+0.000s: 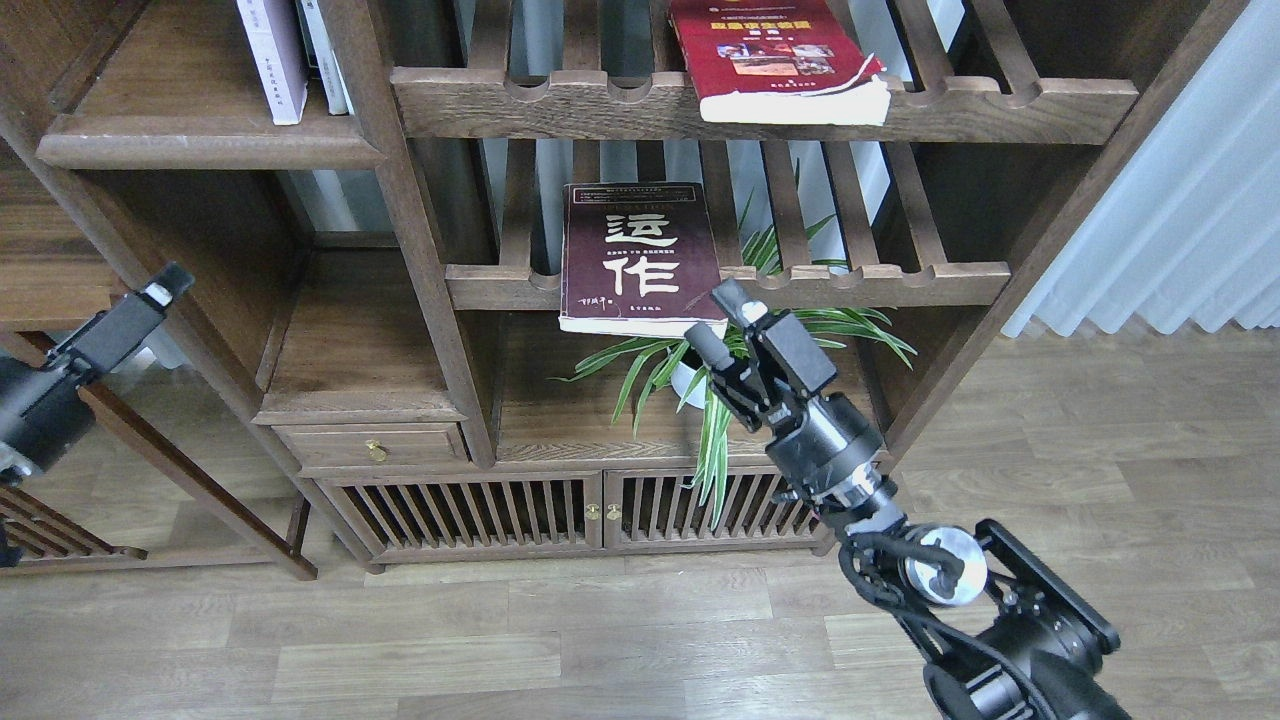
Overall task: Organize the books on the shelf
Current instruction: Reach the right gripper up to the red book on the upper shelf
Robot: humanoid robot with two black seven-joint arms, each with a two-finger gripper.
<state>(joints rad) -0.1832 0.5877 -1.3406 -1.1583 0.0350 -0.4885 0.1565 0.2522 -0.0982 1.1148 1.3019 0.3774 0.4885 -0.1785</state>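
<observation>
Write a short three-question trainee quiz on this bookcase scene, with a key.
1. True or false: the maroon book stands upright on the plank shelf.
2. Which pincer is nearer the maroon book: A) left B) right?
3. Fill in: the red book lies flat on the ______ slatted rack.

Key:
1. False; it lies flat on the lower slatted rack, overhanging the front rail.
2. B.
3. upper.
</observation>
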